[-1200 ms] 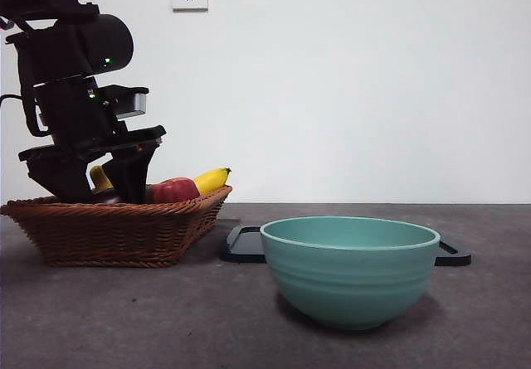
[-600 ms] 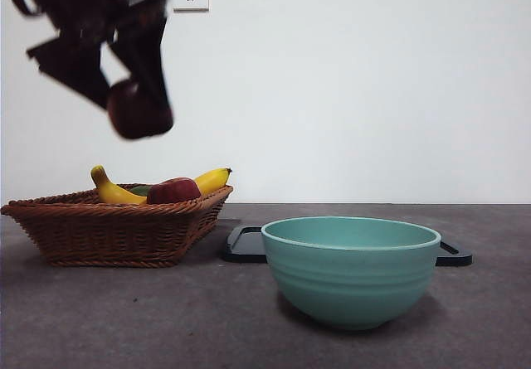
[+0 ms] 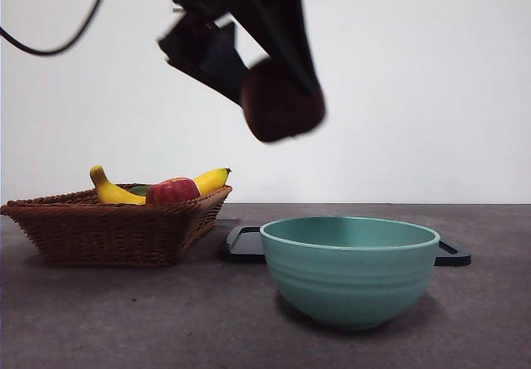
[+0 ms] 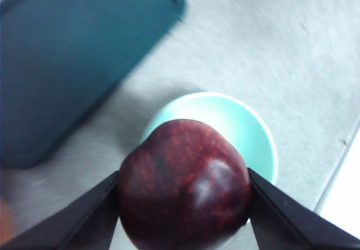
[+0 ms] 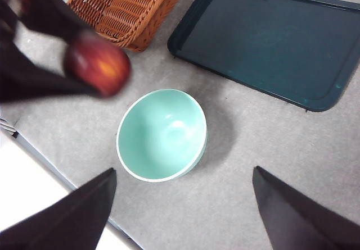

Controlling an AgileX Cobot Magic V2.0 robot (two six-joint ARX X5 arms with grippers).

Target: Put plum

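Left pincer [image 4: 184,191] clamps plum [image 4: 184,185] above bowl [image 3: 349,269] rim.

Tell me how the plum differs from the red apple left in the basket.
The plum is dark maroon; the red apple is a brighter red. The plum hangs in the air, clamped in the left hand, above and to one side of the green bowl; the apple lies in the wicker basket beside the banana, with no hand on it. Both are round and glossy.
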